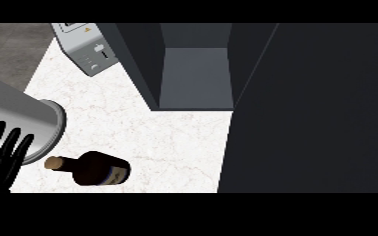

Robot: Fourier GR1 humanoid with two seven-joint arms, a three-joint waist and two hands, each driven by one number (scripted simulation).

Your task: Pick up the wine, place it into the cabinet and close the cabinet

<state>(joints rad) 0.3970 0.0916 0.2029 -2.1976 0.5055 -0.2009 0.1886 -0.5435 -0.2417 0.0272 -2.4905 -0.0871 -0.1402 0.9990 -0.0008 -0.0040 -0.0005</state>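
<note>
Although the task called for the wine to go into the cabinet, nothing of it appeared done at this moment: the wine bottle (94,168) stood upright on the pale marble counter (170,135), its corked neck pointing up and its dark body just to the right of the left hand, close beside it but not touching as far as could be seen. The left hand showed at the view's left edge with its black fingers straight and spread, pointing up, curled round nothing, and it looked to be at rest below a grey cylindrical object standing on the counter. The right hand was not in view at all. Farther off from the left hand, up and to the right, the cabinet (196,75) stood open, its grey inside bare, and its dark door (303,110) swung out wide and filled the right side of the view. A toaster (87,47) stood beyond the hand, near the cabinet's left wall. By my judgement the grasp, the placing and the closing all remained to be done.
</note>
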